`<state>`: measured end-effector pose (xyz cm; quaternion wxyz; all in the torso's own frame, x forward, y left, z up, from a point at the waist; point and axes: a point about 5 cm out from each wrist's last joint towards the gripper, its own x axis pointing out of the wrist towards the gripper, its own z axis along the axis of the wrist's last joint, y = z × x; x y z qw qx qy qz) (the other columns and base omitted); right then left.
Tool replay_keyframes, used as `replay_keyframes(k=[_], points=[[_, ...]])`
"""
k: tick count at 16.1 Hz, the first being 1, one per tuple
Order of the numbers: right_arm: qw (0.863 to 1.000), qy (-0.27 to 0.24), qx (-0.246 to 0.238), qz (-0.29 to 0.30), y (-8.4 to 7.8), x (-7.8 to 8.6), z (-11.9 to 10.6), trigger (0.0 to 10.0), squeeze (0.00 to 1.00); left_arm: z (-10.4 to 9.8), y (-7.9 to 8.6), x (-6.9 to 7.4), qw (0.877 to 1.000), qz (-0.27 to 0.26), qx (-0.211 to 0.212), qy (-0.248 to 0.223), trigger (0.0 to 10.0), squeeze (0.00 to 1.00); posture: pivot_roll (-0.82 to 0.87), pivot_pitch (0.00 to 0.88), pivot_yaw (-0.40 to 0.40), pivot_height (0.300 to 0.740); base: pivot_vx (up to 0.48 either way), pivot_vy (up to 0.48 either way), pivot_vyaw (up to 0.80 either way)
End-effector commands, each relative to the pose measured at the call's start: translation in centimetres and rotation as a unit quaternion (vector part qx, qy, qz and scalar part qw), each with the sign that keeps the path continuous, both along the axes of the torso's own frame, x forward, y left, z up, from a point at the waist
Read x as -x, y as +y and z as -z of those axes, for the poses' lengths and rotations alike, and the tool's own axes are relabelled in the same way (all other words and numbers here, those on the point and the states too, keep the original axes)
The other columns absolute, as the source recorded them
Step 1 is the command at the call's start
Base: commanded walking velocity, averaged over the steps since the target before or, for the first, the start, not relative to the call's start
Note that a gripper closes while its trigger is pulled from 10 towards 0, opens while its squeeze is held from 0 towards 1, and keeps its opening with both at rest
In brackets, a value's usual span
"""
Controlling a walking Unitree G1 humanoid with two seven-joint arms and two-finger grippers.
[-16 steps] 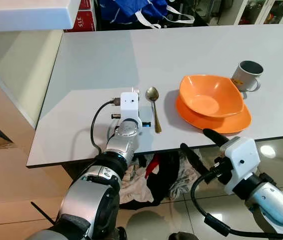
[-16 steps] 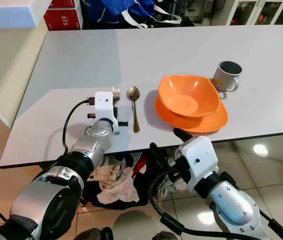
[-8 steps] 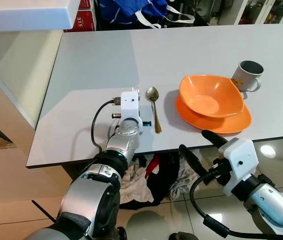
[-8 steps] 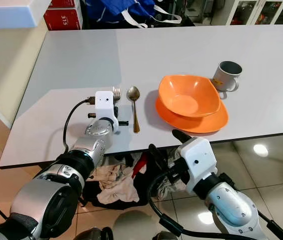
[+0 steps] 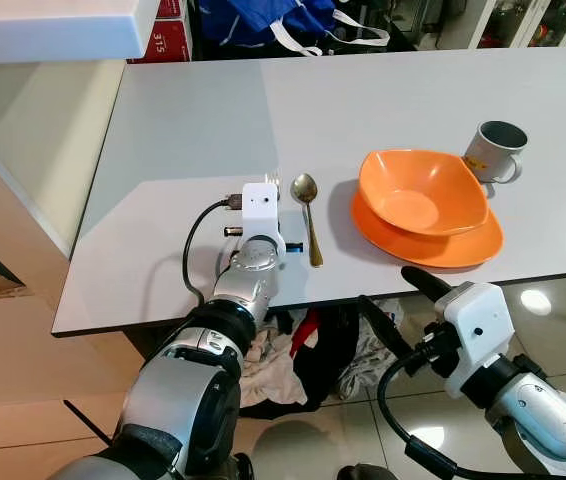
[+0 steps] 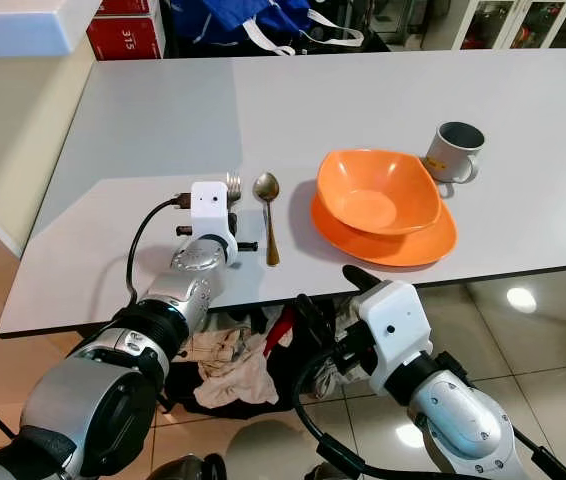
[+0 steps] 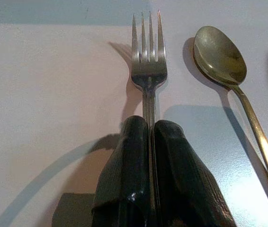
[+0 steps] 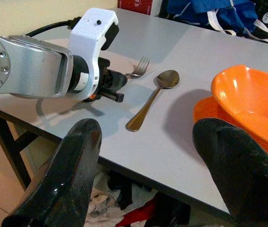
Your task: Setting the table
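Left gripper [image 7: 148, 137] low over the near part of the grey table [image 5: 193, 120], black fingers [image 7: 129, 161] pinched together on the handle of a silver fork [image 7: 147, 56], tines just off the tabletop and pointing away from the robot. Just beside the fork, on its right and not touching it, a brass-coloured spoon [image 5: 308, 215], bowl at the far end, handle toward the near table edge. Further right, an orange bowl [image 5: 421, 190] nested on an orange plate [image 5: 473, 245] close to the near edge, and beyond them a grey mug [image 5: 493, 150] with its handle turned to the right, away from the plate. Right gripper [image 5: 391, 303] at the table's near edge in front of the plate, fingers [image 8: 67, 179] spread wide apart with nothing between them. Under the table, a heap of crumpled clothes [image 5: 308, 350] on the tiled floor. At the far end of the table, a blue bag [image 5: 263, 20] with white straps, a red box [image 5: 168, 40] to its left, and a white countertop [image 5: 53, 25] at the upper left.
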<state>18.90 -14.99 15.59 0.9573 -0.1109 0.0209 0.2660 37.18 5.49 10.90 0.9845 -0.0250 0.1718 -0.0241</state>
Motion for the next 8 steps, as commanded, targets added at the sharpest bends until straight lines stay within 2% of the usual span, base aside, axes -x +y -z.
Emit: replay_keyframes(k=[1, 2, 8], points=[[1.0, -0.003, 0.0, -0.004, 0.1, 0.0, 0.1, 10.0, 0.0, 1.4, -2.8, 1.5, 0.999, 0.032, 0.021, 0.035, 10.0, 0.35, -0.23, 0.094, 0.024, 0.74, 0.0, 0.0, 0.0], [1.0, -0.001, 0.001, -0.003, -0.1, -0.2, 0.3, 10.0, 0.0, 1.4, -2.9, 1.5, 0.999, 0.034, 0.022, 0.036, 10.0, 0.99, -0.23, 0.091, 0.025, 0.74, 0.0, 0.0, 0.0], [1.0, -0.005, 0.001, -0.004, 0.0, -1.1, 0.0, 10.0, 0.0, 1.0, -2.5, 1.1, 0.999, 0.033, 0.024, 0.037, 10.0, 1.0, -0.23, 0.085, 0.025, 0.74, 0.0, 0.0, 0.0]])
